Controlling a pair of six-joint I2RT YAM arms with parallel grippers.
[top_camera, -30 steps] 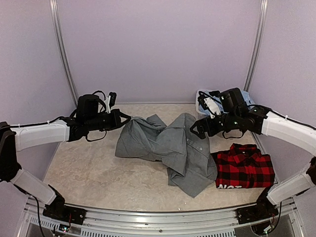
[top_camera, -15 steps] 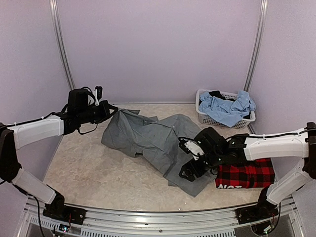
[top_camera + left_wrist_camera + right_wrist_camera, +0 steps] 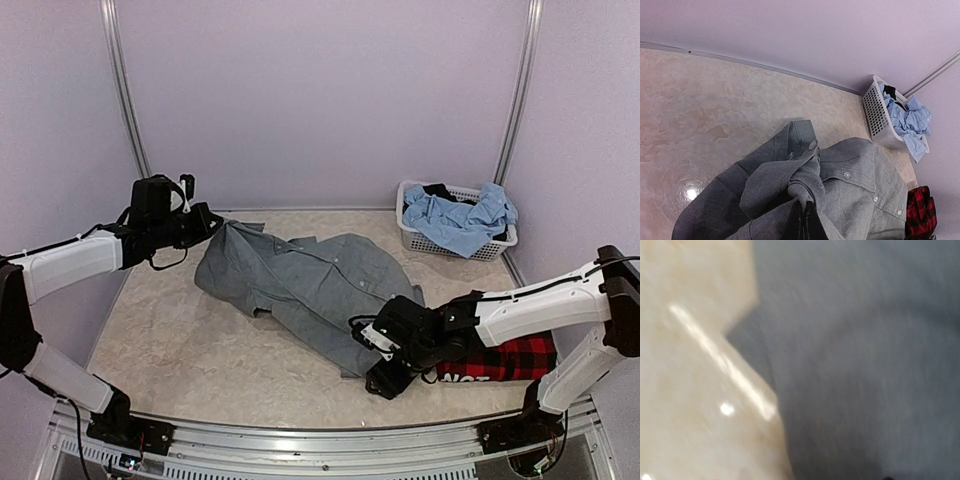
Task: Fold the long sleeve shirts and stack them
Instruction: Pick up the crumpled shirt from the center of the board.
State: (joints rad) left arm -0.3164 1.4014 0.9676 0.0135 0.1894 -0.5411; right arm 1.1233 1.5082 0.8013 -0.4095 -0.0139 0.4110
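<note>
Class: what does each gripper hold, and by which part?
The left gripper pinches the grey shirt at a fold by its buttons. The right gripper sits at its near corner; a hold cannot be told.

The pale marbled surface [image 3: 170, 330] carries a grey shirt [image 3: 310, 285] spread rumpled across its middle. A red-and-black plaid shirt [image 3: 510, 358] lies near right, and a white basket [image 3: 435, 246] of blue cloth [image 3: 460, 222] stands far right.

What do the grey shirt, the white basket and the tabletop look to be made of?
The grey shirt: soft woven cloth, matte; it creases and drapes. The laundry basket: probably rigid white plastic, its wall a grid of holes. The tabletop: glossy, marbled beige, stone or laminate; lamp glare shows.
</note>
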